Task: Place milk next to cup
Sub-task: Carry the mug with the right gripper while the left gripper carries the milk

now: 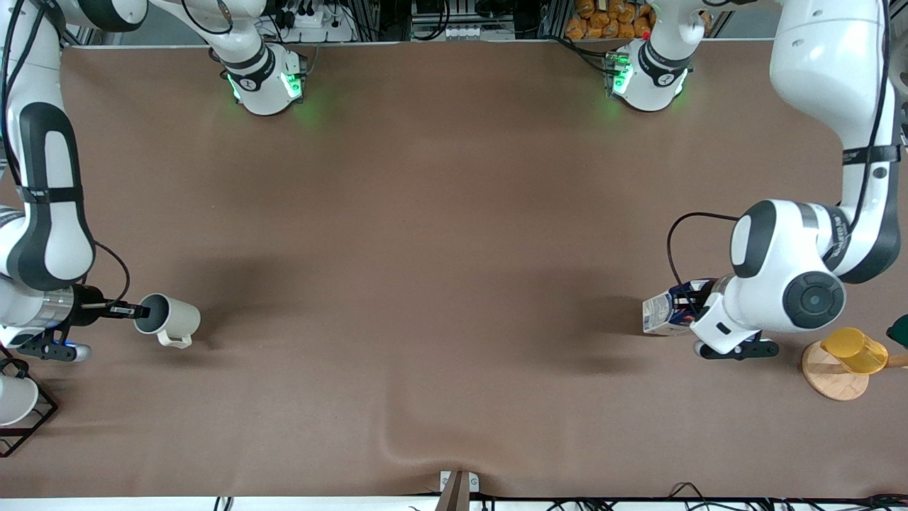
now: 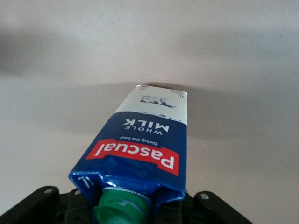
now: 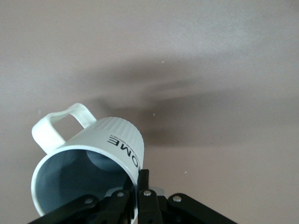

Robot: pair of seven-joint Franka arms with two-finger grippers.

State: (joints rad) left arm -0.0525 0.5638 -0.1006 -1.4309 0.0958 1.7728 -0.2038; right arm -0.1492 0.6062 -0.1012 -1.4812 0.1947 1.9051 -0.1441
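The milk (image 2: 142, 149) was a small carton with a dark blue top part, a round green cap, a red label with the white word "Pascual", the words "WHOLE MILK", and a pale bottom part with a small drawing of a cow. The left gripper (image 1: 699, 309) held it closed at its cap end, and the carton pointed away from the gripper, over the table (image 1: 440, 284) at the left arm's end. In the front view the wrist of the left arm hid most of the carton, so only its pale bottom end and a bit of blue showed (image 1: 663, 312). In the left wrist view the fingers were at the bottom picture edge and were partly visible; the cap was cut off too.

Nearer to the front camera than the carton, a yellow cup (image 1: 855, 349) lay on a round wooden stand (image 1: 830, 376).

The cup (image 1: 170, 321) was a cream-white ribbed mug with a dark grey inside, one small handle and dark letters on its side. It was tilted, at the right arm's end of the table. The right gripper (image 1: 138, 310) pinched its rim, one finger (image 3: 142, 186) on the wall. The mug was held up off the table. The two things were well apart.

A white cup in a black wire frame (image 1: 18, 404) was cut off at the picture edge.
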